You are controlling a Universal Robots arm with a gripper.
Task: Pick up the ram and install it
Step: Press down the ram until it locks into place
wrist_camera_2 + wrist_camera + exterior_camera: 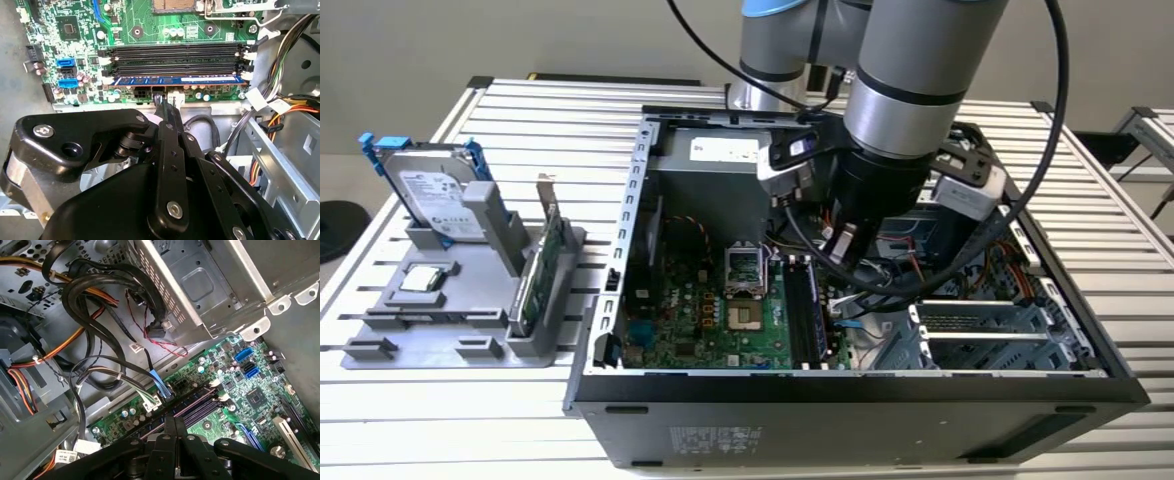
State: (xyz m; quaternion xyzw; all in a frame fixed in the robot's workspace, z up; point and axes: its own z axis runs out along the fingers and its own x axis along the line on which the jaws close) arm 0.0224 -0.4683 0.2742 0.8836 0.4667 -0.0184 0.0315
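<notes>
Nearest you, the black metal gripper point(161, 102), fingers together, holding nothing, hangs above one long thin blue ram stick point(175, 80) seated beside three empty black memory slots point(175, 59).

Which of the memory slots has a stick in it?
The slot nearest the gripper: the blue ram sits along it. The other slots beside it are bare black channels.

My gripper point(161, 100) hangs inside the open computer case point(854, 385), just beside the ram point(175, 80), which sits in the slot nearest me on the motherboard point(707, 310). The case stands on the table point(520, 110). Toward the exterior view's left, a holder tray point(454, 340) carries the hard drive point(434, 190) and a card point(550, 255), upright.
</notes>
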